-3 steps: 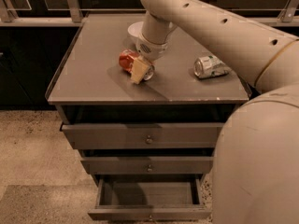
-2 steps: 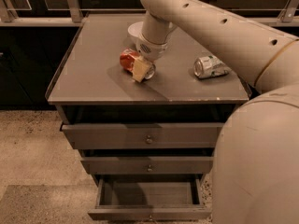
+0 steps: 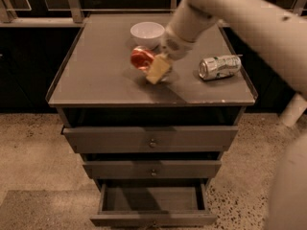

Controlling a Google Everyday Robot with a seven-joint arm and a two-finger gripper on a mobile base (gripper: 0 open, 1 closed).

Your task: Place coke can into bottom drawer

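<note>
The coke can (image 3: pixel 142 59) is a red-orange can whose round end faces the camera, just in front of the white bowl. My gripper (image 3: pixel 151 66) is shut on the coke can, with one pale finger (image 3: pixel 158 70) showing on its right side. It holds the can slightly above the grey cabinet top (image 3: pixel 96 75), and a shadow lies beneath it. The bottom drawer (image 3: pixel 153 219) is pulled out at the foot of the cabinet, and its shallow grey inside looks empty.
A white bowl (image 3: pixel 147 32) stands behind the can. A silver-and-green can (image 3: pixel 219 67) lies on its side at the right of the top. The top drawer (image 3: pixel 151 139) and middle drawer (image 3: pixel 152 169) stand slightly out. My arm (image 3: pixel 249 18) spans the upper right.
The gripper and the coke can have shifted right and a little up from the cabinet top. The arm has swung away, uncovering the white bowl.
</note>
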